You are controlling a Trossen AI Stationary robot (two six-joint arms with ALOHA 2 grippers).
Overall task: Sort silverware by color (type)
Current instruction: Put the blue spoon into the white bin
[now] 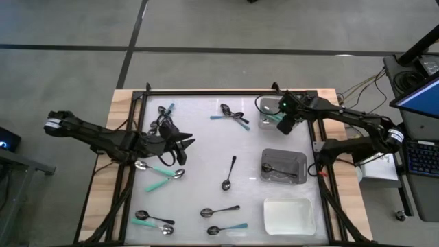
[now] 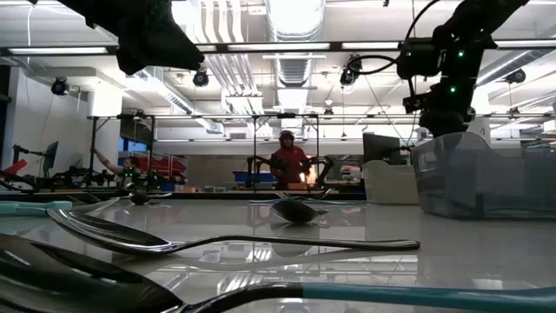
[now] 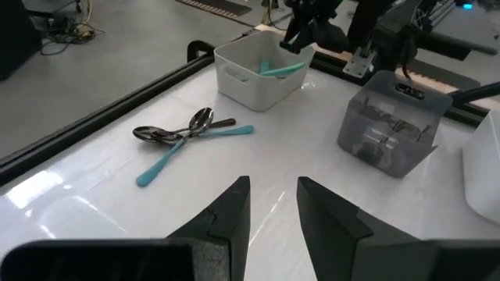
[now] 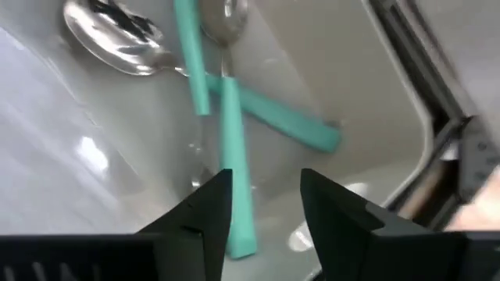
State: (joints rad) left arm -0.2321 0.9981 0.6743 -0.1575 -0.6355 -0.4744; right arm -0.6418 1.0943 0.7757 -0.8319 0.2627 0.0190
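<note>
Directly below the open, empty right gripper (image 4: 266, 207) we find teal spoons (image 4: 226, 117) in the far tray (image 1: 269, 115); left gripper (image 3: 273, 211) part-open, empty, nearer the strewn spoons (image 1: 161, 171).

No text, label, brand or number can be read anywhere; the screen glowing at the far right may carry writing, but it is illegible.
</note>
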